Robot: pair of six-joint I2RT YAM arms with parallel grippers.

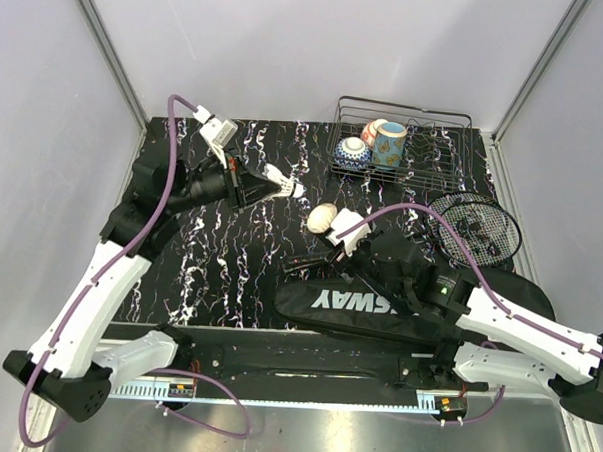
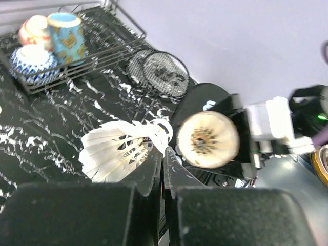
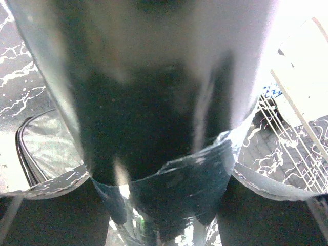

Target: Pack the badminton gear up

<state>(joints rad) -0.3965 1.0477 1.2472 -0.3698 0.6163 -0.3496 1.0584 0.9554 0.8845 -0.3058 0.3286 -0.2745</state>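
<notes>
we held the left gripper (image 2: 163,161) clenched on a white shuttlecock (image 2: 120,148), while our right gripper (image 3: 159,210) grasped the dark tube (image 3: 154,118), its open end facing the shuttlecock.

The left end effector (image 1: 264,187) pinches a white shuttlecock (image 1: 283,183) over the far-left part of the black marbled desk (image 1: 219,272). Near it, the right end effector (image 1: 341,230) grips a tube (image 1: 322,218), pale round end toward the shuttlecock. A long black bag (image 1: 378,307) lies along the near edge. Racket heads (image 1: 479,227) rest between the bag and a wire basket (image 1: 454,165) of cups (image 1: 390,143).
</notes>
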